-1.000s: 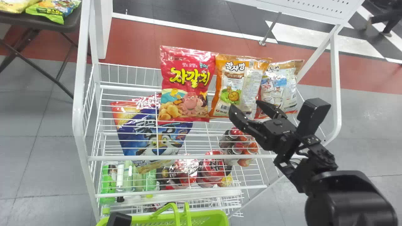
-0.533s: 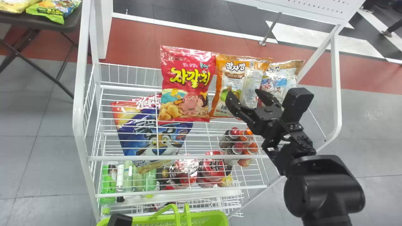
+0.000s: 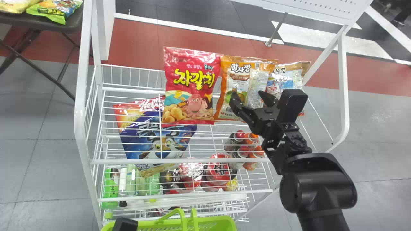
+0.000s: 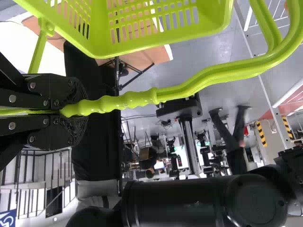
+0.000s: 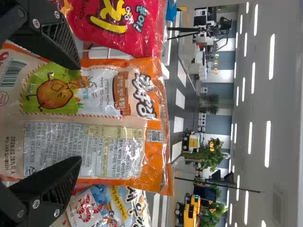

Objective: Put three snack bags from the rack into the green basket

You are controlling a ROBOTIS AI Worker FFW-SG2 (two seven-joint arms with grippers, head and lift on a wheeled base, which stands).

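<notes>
Right arm: over the last second it swings in from the rack's right side, up and leftward, and the last bit of travel is small.
Right jaws: I see them [image 5: 79, 113] spread wide, holding nothing, their tips in front of the orange bag [image 3: 237, 86].
What that means: the orange bag looks like the chosen one, and the approach seems to be settling into a grasp.
Orange bag: upright on the white rack [image 3: 79, 106], between the red bag [image 3: 189, 83] and the brown-topped bag [image 3: 284, 77]; the jaws are over its lower half, one tip on the red bag's side, the other towards the brown-topped one. Whether they touch the wrapper I can't tell.
Left jaws: closed [image 4: 71, 109] round the basket handle [image 4: 128, 100].
Green basket: just in front of the rack [image 3: 215, 220], nudged slightly rightward since a moment ago.
Next move: probably ease forward, then close and pinch the film.
Risk: the bag spreads wider than the opening, so the tips may merely push it back or catch a neighbour.
</notes>
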